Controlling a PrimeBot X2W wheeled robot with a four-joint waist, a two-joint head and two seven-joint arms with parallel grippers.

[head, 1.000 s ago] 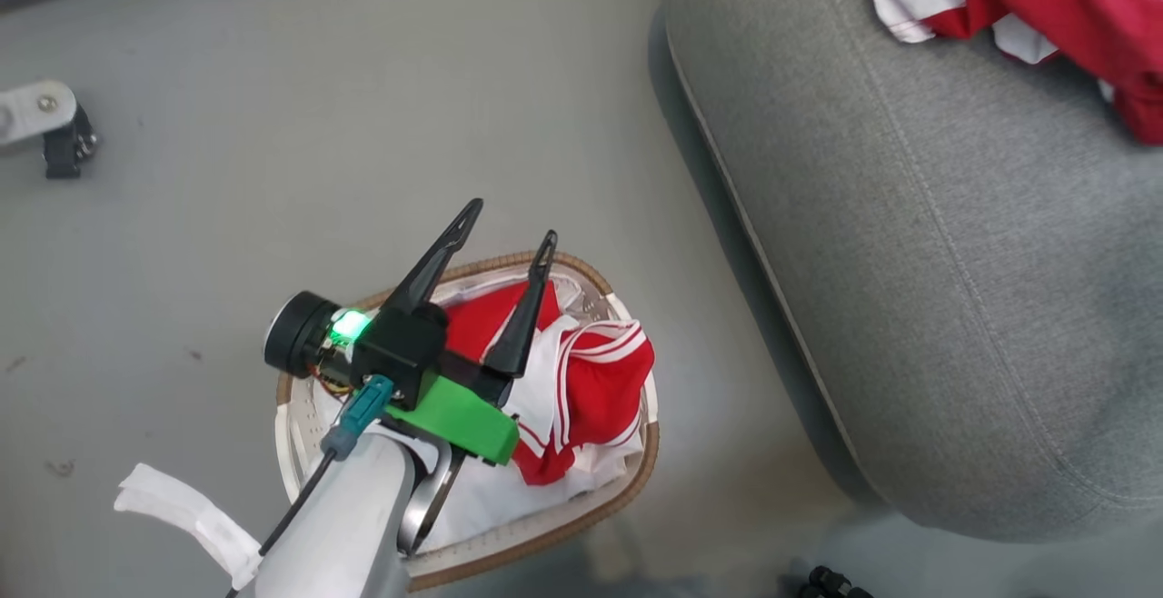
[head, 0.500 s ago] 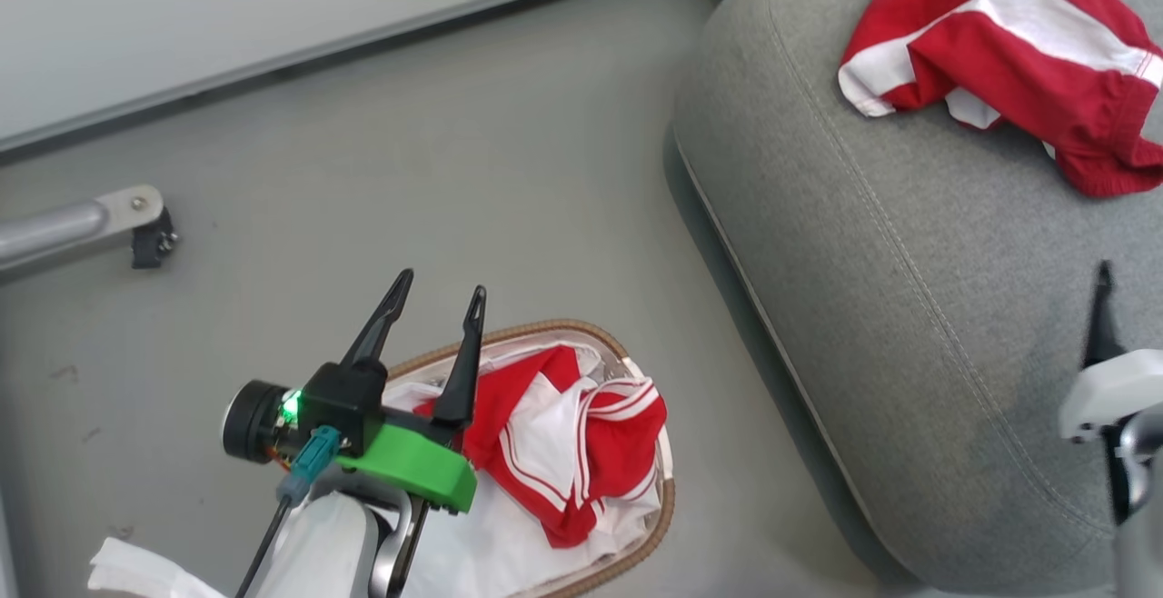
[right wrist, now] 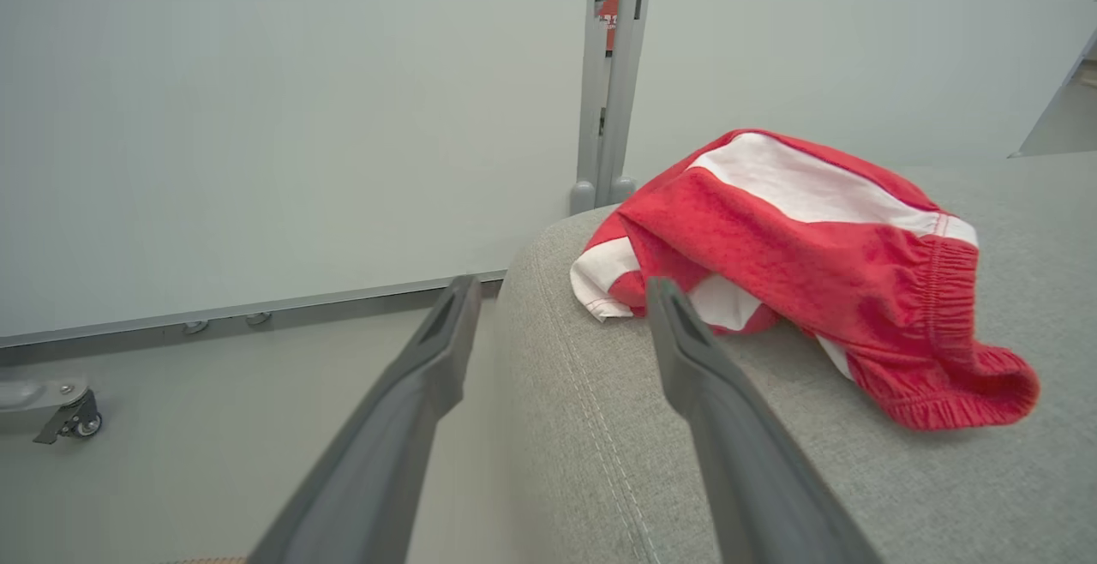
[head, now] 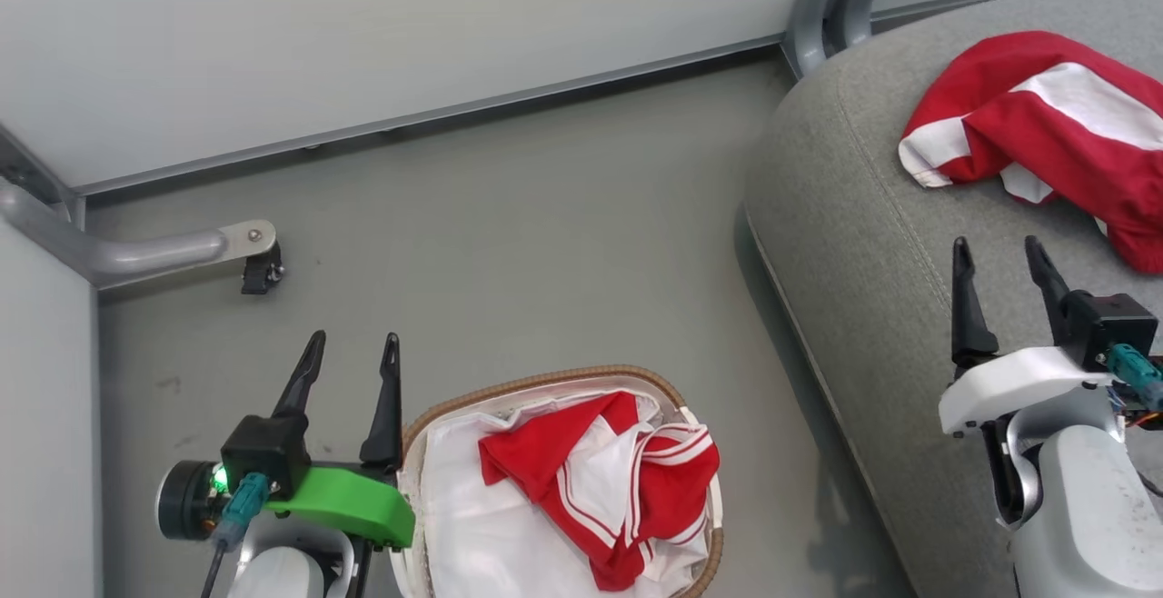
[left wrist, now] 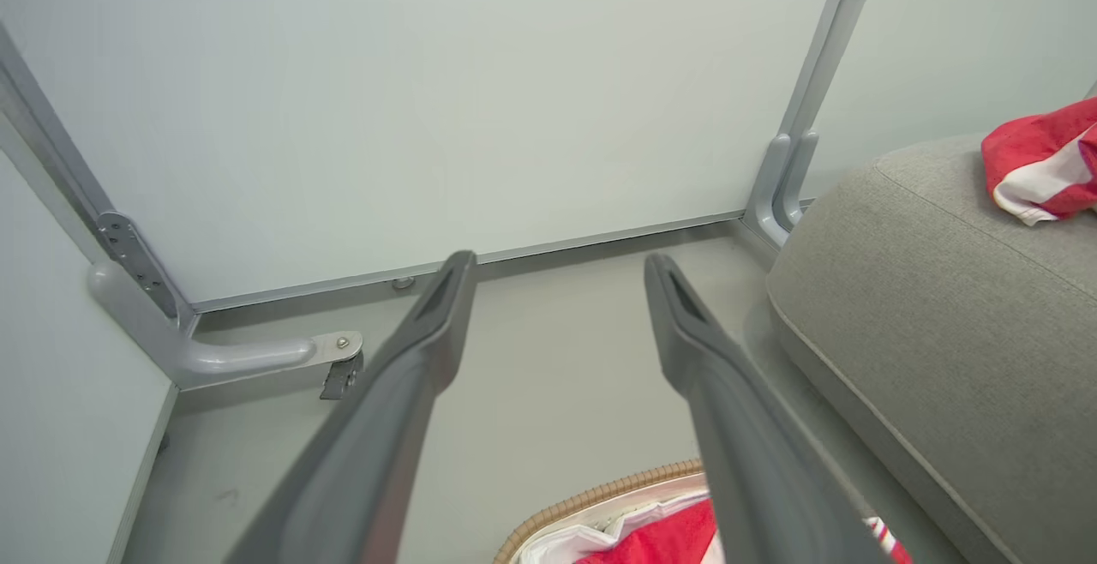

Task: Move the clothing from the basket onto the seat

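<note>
The basket (head: 545,382) is a small oval of white perforated plastic with a brown woven rim. It stands on the smooth grey floor (head: 509,234) and is lined with a loose white liner cloth (head: 454,507) that wrinkles against its walls. Inside it lies a crumpled red garment (head: 663,489) of thin sports fabric, folded over itself so that white panels and narrow white stripes show along its edges. To the right of the basket, apart from it, rises the seat (head: 863,262), a large sofa in grey woven fabric with a rounded corner and a stitched seam running along its edge. On the seat's top rests a second red garment (head: 1027,139), bunched, with a broad white band across it and, in the right wrist view, a gathered elastic hem. The left gripper (head: 354,338) hangs over the floor just beside the basket's left rim, its long dark tapered fingers pointing toward the pale wall panel (head: 363,34). Its jaws stand spread, gripping nothing and touching nothing. The right gripper (head: 996,244) hovers over the seat near its edge, close to the second red garment but short of it. Its jaws are likewise spread and hold nothing. A curved grey metal foot (head: 164,253) with a small black caster sits on the floor by the wall.
</note>
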